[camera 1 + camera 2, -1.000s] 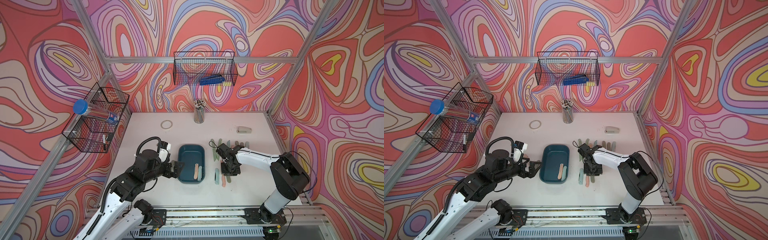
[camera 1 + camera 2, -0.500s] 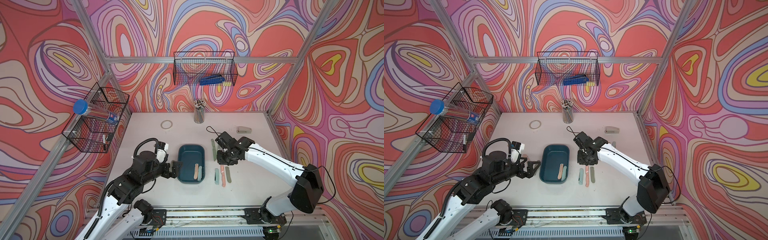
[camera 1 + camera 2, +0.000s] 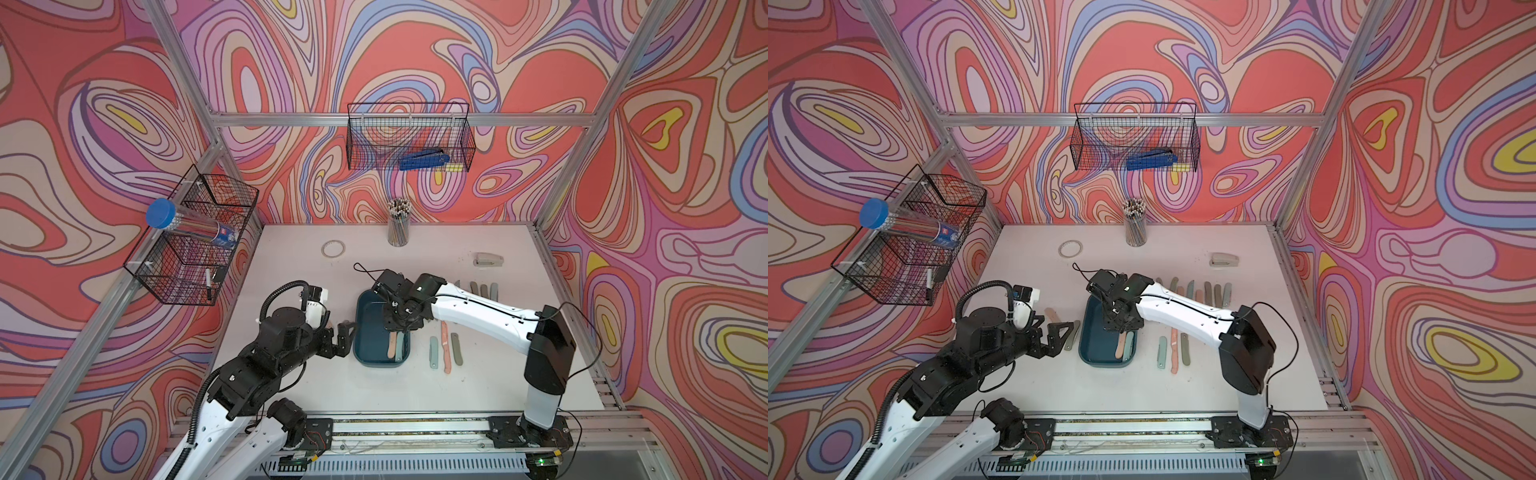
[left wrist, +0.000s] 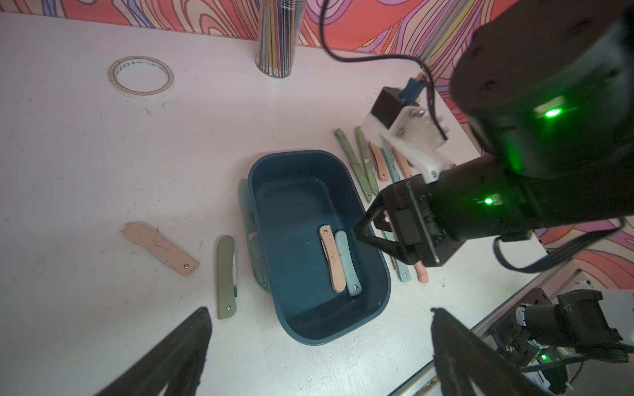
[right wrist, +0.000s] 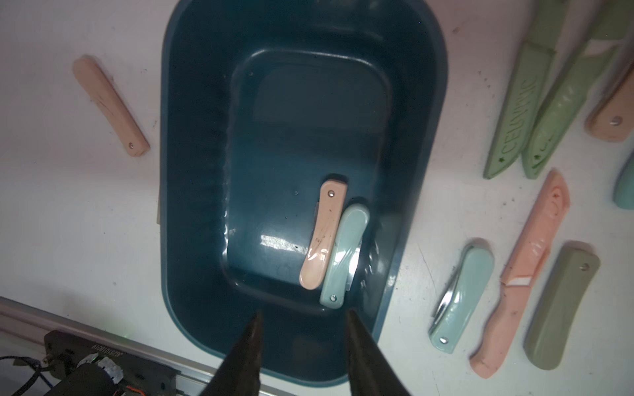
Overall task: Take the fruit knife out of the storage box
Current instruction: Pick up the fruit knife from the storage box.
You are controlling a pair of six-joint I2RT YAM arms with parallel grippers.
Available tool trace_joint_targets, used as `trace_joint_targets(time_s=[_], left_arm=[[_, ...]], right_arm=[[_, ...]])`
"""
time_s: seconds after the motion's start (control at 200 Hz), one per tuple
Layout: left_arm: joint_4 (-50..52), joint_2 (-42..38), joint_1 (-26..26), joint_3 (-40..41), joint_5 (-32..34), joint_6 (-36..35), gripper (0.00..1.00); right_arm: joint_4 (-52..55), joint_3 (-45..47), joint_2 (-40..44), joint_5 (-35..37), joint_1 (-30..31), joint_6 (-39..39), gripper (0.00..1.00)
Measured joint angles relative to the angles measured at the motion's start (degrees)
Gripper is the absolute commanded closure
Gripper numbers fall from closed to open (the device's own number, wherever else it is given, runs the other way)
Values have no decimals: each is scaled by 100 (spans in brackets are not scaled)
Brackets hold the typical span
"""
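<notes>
Our right tool (image 5: 302, 312), parted and empty, hovers over the storage box (image 5: 192, 171). The pink fruit knife (image 5: 326, 233) looks light, stiff and slick, so we pinch mid-handle.

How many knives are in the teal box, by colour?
Pink knife: 1
Pale blue knife: 1
Total in the box: 2
</notes>
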State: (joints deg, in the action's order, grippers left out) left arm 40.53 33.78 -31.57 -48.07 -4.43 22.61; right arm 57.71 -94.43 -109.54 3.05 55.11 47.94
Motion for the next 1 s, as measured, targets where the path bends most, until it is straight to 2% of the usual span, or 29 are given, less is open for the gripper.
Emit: trace_joint_targets(time_s=[0.21,0.566,1.002], left_arm=[[2,-37,0,0,0,11,0],[2,-68,0,0,-2,11,0],[0,-66,0,0,-4,11,0]], right_arm=[[98,-304,-922,-92,44,81,57],[238,-306,-1187,-107,48,363,56],[155,-527,-1731,-177,44,358,56]])
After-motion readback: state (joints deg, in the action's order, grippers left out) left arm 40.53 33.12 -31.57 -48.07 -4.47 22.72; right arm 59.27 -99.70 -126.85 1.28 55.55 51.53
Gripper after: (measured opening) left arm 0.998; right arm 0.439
